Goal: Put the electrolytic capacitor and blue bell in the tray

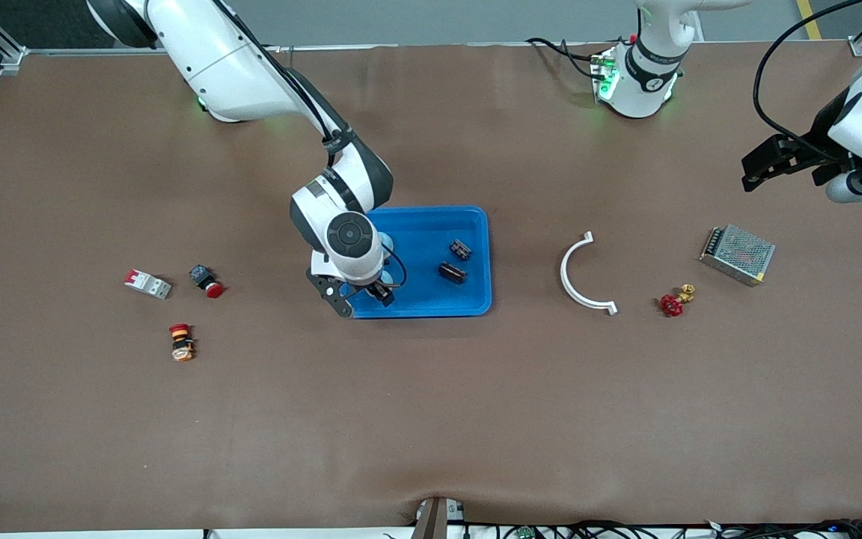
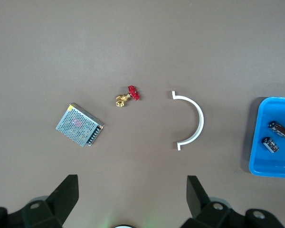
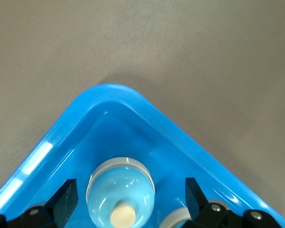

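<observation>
On the brown mat, seen from the front view, the tray point(image 1: 431, 262) is the landmark: shallow, glossy blue plastic with rounded corners. Two dark cylindrical electrolytic capacitors point(image 1: 456, 261) lie in it toward the left arm's end. The right gripper point(image 1: 362, 297) hangs over its corner at the right arm's end, jaws spread and empty. The left gripper point(image 1: 783, 161) waits over bare mat toward the left arm's end, well apart from the tray.

From the left wrist view, the left gripper's jaws stand wide with nothing between them; a white curved bracket point(image 2: 190, 121) lies between a small red-handled brass valve point(image 2: 127, 96) and the tray.

From the right wrist view, the blue bell point(image 3: 121, 192) sits upright in the tray's corner, its dome smooth and probably slippery, light and rigid; the rim or top knob looks the safest hold.
</observation>
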Available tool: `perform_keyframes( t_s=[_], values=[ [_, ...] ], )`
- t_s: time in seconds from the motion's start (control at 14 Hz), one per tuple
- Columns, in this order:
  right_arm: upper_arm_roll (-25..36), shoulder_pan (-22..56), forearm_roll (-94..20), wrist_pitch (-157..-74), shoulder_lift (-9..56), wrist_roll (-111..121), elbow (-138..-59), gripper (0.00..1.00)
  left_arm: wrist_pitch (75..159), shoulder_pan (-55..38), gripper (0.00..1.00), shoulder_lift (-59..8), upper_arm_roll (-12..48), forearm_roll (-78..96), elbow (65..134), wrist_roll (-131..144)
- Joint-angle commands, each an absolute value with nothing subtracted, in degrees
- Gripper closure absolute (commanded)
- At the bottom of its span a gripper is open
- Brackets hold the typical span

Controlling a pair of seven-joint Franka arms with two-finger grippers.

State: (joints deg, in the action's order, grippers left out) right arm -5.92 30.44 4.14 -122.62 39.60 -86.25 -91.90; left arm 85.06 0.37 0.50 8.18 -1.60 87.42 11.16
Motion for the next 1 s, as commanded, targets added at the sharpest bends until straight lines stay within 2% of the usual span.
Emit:
perform_keyframes(
  t_s=[0.0,0.21,0.43,0.71,0.93],
  values=[
    [-6.2,29.3,1.7,-118.7,39.7,-83.9,-88.8,0.00,84.9,1.1,0.00,1.1,8.6,-0.5,87.7,10.3],
    [-6.1,26.6,1.4,-111.4,39.0,-74.8,-87.1,0.00,85.1,1.1,0.00,1.2,8.6,-0.6,87.6,10.4],
    [-5.4,21.4,2.4,-102.1,34.3,-51.7,-87.4,0.00,85.1,1.1,0.00,1.2,8.6,-0.6,87.6,10.9],
    [-5.4,13.6,6.1,-97.0,30.3,-36.4,-87.7,0.00,85.0,1.1,0.00,1.2,8.6,-0.9,87.6,11.0],
    [-5.4,6.9,7.6,-96.7,27.5,-23.6,-89.2,0.00,85.0,1.2,0.00,1.3,8.6,-1.0,87.6,10.9]
  ],
)
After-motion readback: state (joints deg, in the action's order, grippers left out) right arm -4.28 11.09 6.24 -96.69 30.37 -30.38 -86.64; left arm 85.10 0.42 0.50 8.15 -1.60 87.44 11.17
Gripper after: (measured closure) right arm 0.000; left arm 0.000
